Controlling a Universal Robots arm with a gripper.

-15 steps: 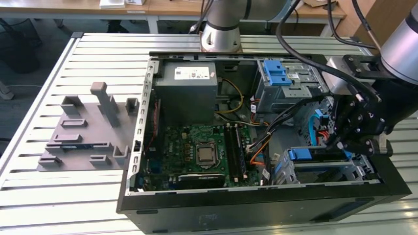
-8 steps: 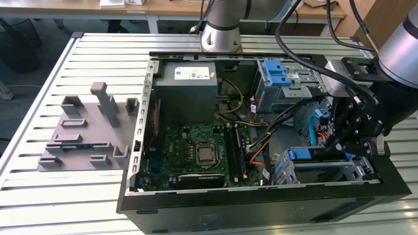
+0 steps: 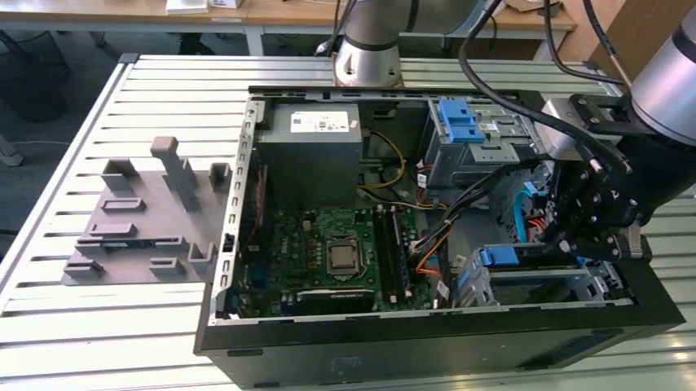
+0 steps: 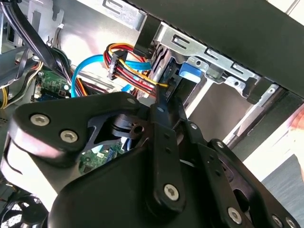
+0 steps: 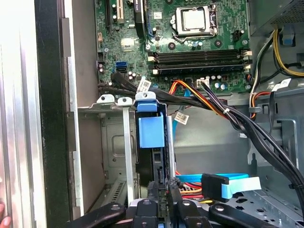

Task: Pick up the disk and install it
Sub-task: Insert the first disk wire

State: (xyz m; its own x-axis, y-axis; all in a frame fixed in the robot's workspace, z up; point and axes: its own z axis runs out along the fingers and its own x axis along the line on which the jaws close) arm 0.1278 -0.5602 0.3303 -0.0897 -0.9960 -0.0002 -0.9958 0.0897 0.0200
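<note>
Gripper [image 5: 161,199] fingers [image 5: 151,192] nearly shut against disk [image 5: 152,133], which stands upright on edge in drive cage [image 5: 114,142] slot at computer case [image 3: 435,342] front corner, near exterior view's right. Motherboard [image 5: 190,42] beyond.

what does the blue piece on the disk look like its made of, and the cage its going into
The disk's blue frame looks like moulded plastic: flat, even colour, soft matte sheen, rounded tab. The drive cage looks like bare stamped sheet metal, probably steel: dull grey, folded edges, punched slots. The gripper meets the disk's edge.
</note>
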